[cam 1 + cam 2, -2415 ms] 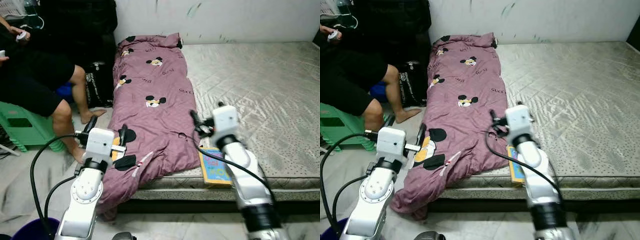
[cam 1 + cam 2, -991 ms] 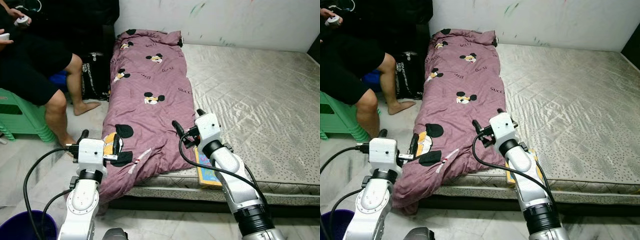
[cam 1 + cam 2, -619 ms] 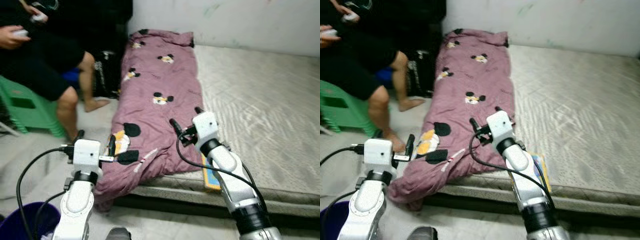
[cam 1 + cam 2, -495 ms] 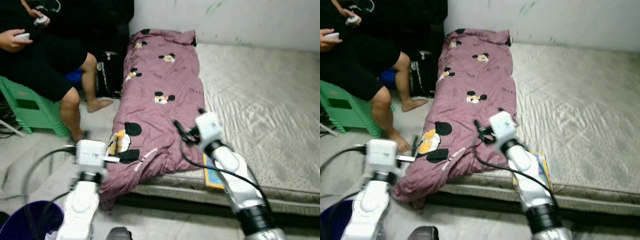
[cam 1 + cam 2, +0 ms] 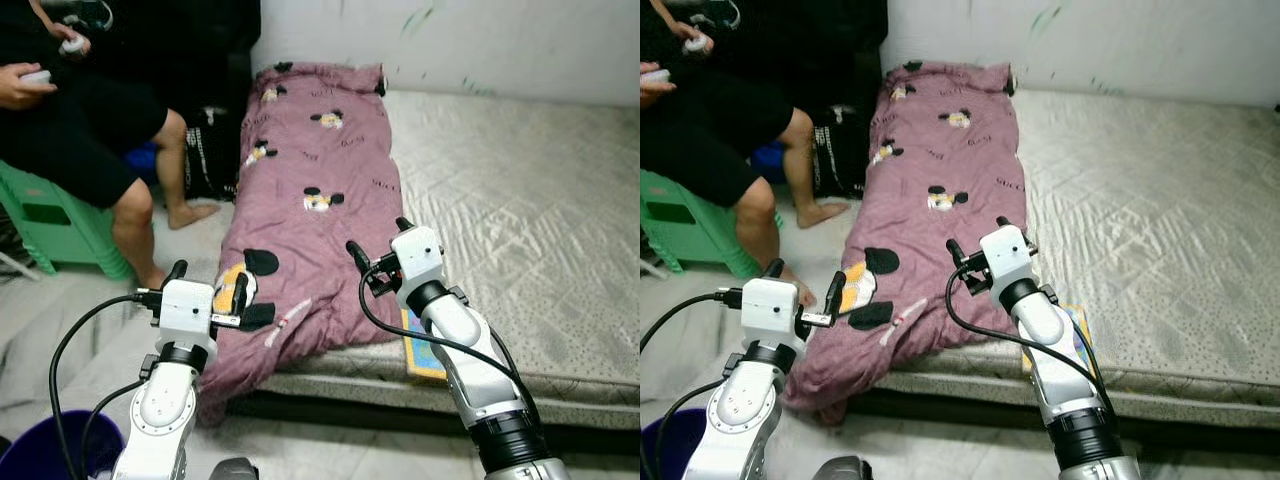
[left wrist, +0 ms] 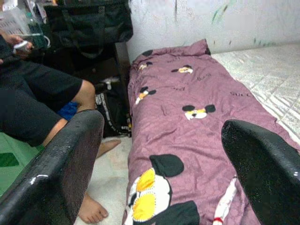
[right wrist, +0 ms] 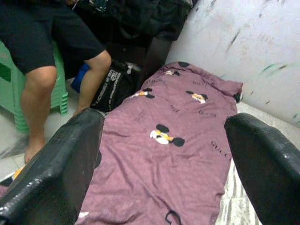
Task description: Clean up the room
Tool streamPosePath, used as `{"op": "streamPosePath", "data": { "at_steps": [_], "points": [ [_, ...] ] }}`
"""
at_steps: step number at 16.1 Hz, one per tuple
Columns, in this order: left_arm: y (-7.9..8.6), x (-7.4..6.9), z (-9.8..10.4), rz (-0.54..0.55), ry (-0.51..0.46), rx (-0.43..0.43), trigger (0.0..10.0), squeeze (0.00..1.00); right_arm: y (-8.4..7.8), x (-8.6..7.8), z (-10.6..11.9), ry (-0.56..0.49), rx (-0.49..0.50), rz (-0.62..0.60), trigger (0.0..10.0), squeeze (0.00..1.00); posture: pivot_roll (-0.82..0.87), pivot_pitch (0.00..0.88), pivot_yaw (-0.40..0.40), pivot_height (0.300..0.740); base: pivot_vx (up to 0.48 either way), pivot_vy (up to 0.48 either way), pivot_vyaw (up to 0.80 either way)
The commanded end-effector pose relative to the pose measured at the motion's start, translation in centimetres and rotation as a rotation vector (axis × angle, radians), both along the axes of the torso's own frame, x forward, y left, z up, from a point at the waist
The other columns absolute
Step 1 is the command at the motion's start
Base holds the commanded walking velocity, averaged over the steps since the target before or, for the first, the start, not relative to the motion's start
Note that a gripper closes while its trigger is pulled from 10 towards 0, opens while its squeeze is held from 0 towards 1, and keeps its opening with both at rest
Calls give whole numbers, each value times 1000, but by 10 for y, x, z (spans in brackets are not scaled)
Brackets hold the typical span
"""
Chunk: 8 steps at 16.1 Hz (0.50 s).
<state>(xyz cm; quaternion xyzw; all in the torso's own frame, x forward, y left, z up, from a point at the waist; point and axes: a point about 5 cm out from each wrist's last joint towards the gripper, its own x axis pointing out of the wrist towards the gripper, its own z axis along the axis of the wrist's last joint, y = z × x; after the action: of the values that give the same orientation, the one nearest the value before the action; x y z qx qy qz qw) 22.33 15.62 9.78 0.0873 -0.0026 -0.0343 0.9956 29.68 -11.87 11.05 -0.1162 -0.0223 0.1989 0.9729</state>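
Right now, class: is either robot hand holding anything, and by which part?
Nothing is held. The left hand and right hand are both open above the purple quilt.

A mauve-purple quilt [image 5: 315,190] printed with cartoon mouse heads and small dark lettering lies stretched lengthwise along the left edge of the bare mattress [image 5: 520,190]. Its far end is bunched against the wall, and the cloth is rumpled but mostly flat down its length. The near end spills over the mattress corner and hangs toward the floor in loose folds, showing a large black-and-yellow mouse figure. Just beside the quilt's near right edge, a thin book [image 5: 422,345] with a yellow border and a blue, colourful cover lies flat at the front edge of the mattress, partly hidden.
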Motion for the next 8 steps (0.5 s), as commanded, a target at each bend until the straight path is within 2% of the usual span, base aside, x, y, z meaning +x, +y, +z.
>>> {"op": "streamPosePath", "data": {
  "at_steps": [1, 8],
  "points": [
    [0, 1, 4, -10, -17, 4, 10000, 0, -1, 2, 5, -15, 6, -11, 10000, 0, 11, 0, -30, 740, 307, 0, 0],
    [1, 0, 4, -18, -11, 5, 10000, 0, -2, 0, 3, -11, 4, -19, 10000, 0, 8, 0, -25, 740, 309, 0, 0]
  ]
}}
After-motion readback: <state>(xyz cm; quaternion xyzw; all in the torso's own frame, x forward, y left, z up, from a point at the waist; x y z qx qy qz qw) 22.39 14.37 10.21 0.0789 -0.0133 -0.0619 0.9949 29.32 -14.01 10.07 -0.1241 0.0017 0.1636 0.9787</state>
